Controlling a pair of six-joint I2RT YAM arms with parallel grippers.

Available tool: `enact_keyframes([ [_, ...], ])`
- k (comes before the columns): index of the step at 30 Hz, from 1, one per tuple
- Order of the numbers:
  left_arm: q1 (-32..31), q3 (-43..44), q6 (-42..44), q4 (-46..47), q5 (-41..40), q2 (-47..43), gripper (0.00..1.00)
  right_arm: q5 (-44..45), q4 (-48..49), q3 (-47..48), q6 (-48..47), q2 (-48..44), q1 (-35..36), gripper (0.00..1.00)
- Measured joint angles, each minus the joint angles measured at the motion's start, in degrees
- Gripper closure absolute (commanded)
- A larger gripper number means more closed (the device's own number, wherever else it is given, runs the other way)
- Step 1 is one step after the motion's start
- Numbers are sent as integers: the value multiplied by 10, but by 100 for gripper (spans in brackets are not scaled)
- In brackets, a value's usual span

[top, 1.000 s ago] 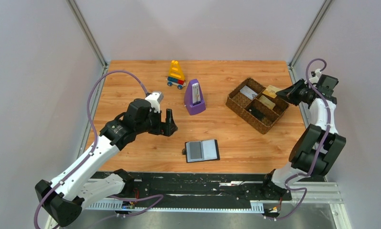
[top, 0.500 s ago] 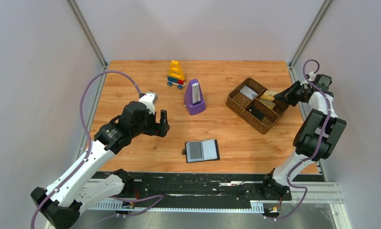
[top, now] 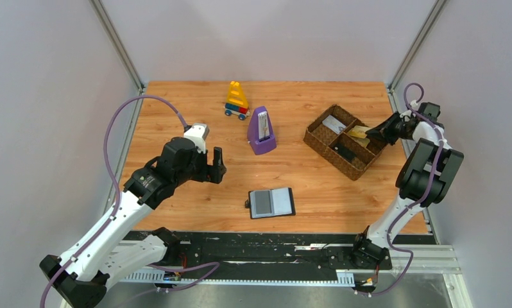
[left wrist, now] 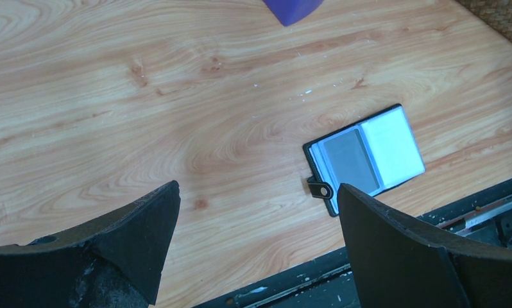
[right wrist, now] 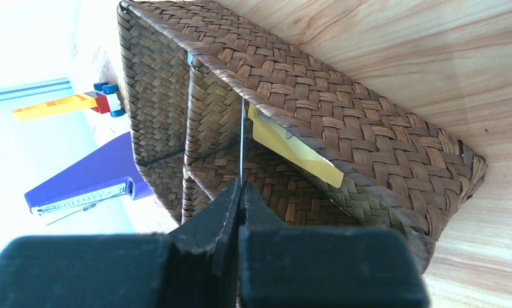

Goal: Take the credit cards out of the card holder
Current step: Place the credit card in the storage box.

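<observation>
Right fingers (right wrist: 208, 221) pinch thin card (right wrist: 242, 141) edge-on at woven brown tray (right wrist: 343, 122).

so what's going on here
The right gripper has its jaws shut on a thin card, held edge-on at the brown woven tray. A yellow card already leans inside one of the tray's compartments. The black card holder lies open on the table near the front edge, apart from both arms. The left gripper hovers above the table with its jaws open, holding nothing.
</observation>
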Motion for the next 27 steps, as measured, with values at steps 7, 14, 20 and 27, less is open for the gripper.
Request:
enact_keyframes([
  [7, 0, 0, 2, 0, -2, 0, 0, -5, 9, 3, 4, 19, 2, 98],
  [14, 0, 0, 2, 0, -6, 0, 0, -7, 19, 4, 13, 39, 6, 94],
  [20, 0, 0, 2, 0, -7, 0, 0, -4, 24, 4, 18, 42, 6, 83],
  [27, 0, 0, 2, 0, -7, 3, 0, 10, 26, 4, 23, 46, 6, 72],
])
